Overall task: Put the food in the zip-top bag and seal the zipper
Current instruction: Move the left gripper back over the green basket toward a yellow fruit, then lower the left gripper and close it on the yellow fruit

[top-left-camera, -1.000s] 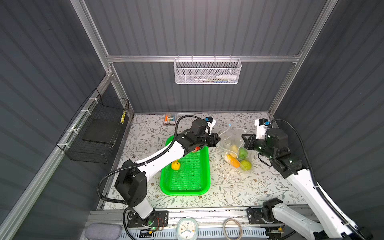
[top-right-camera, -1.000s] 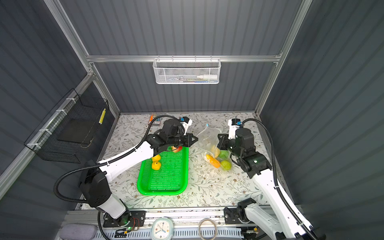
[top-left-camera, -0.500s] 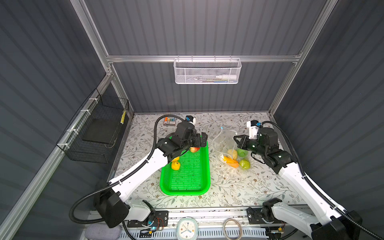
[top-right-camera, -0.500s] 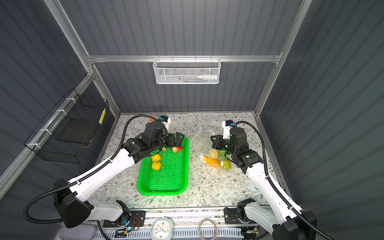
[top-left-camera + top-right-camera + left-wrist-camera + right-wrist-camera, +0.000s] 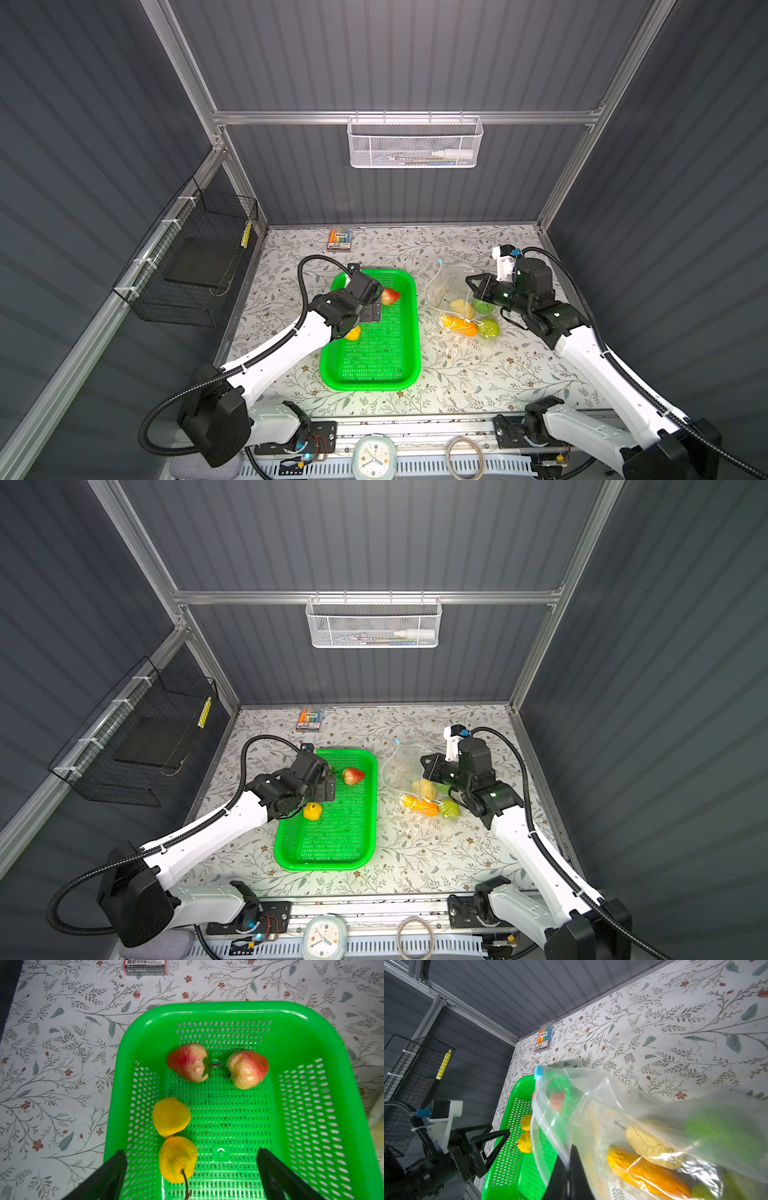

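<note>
A green tray (image 5: 417,332) holds two red fruits (image 5: 188,1062) (image 5: 247,1069) and two small yellow ones (image 5: 171,1116) (image 5: 177,1159). My left gripper (image 5: 191,1152) hangs open just above the tray, its jaws wide on either side of the nearer yellow fruit without touching it. In a top view that arm hides one red fruit. To the tray's right, the zip-top bag (image 5: 446,286) stands lifted, its mouth open toward the tray. My right gripper (image 5: 570,1153) is shut on the bag's mouth edge. The zipper's light-blue slider (image 5: 538,1072) sits at the far end. Inside lie a bumpy yellow piece (image 5: 462,308), an orange one (image 5: 459,326) and two green ones (image 5: 488,327).
A pack of markers (image 5: 340,239) lies by the back wall. A black wire basket (image 5: 199,266) hangs on the left wall and a white mesh basket (image 5: 415,143) on the back wall. A small clock (image 5: 374,457) and a ring (image 5: 464,457) sit at the front rail.
My left arm has drawn back from the bag's mouth to above the tray, and its jaws now stand open. The right gripper keeps its hold and has shifted slightly with the bag.
</note>
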